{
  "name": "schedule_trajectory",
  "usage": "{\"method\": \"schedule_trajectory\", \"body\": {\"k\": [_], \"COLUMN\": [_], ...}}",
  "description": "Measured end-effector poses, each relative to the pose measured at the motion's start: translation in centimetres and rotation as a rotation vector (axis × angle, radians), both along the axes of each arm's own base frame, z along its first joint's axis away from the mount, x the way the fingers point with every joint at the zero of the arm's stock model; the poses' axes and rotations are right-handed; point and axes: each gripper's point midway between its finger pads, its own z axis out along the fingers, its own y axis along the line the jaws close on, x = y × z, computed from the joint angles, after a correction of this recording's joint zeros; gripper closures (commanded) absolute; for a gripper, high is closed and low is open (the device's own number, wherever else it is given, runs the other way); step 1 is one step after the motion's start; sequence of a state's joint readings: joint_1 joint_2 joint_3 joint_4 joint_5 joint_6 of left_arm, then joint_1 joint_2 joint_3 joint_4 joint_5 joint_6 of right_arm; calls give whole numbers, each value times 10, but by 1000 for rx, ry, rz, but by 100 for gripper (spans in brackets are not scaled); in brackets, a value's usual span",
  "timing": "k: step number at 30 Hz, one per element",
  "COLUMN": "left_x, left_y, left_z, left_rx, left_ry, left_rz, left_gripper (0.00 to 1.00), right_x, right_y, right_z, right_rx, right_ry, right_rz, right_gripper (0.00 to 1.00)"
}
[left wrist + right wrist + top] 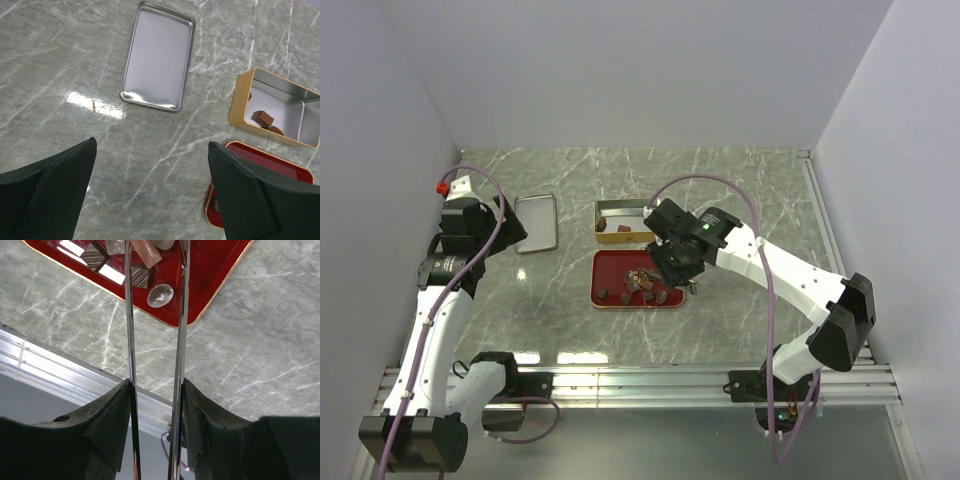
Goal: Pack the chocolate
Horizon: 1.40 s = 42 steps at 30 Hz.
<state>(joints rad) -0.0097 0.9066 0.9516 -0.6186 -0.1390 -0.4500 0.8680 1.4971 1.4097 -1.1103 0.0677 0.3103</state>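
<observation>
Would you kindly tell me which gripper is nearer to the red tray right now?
The right. The right gripper holds tongs over the red tray at its right edge; the left gripper hovers well off to the tray's left, beside the silver lid.

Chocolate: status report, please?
Left tool open, empty. Right tool shut on long metal tongs. Small brown chocolate pieces on red tray, three in gold tin. Nothing blocking.

The red tray (610,265) lay mid-desk (740,180), carrying several chocolate pieces (642,285). The right pincer (686,275) hung over its right edge. Behind the tray stood a gold tin (620,205) with 3 brown pieces inside. A silver lid (536,222) lay further left, just beside the left pincer (510,228).
</observation>
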Motion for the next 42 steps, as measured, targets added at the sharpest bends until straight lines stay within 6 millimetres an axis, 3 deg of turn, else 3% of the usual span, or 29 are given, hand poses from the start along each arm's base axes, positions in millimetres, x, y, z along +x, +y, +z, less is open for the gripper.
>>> {"method": "schedule_trajectory", "body": {"k": [29,42], "left_x": [0,-1], "left_y": [0,0], "left_z": [0,-2], "left_rx": [0,0], "left_ry": [0,3], "left_rz": [0,-1], "left_gripper": [1,1], "right_x": [8,6], "right_y": [4,-3], "right_z": [-23,-33], "right_rx": [-30,-63], "right_ry": [2,11], "right_rz": [-18,-31], "right_gripper": [51,52]}}
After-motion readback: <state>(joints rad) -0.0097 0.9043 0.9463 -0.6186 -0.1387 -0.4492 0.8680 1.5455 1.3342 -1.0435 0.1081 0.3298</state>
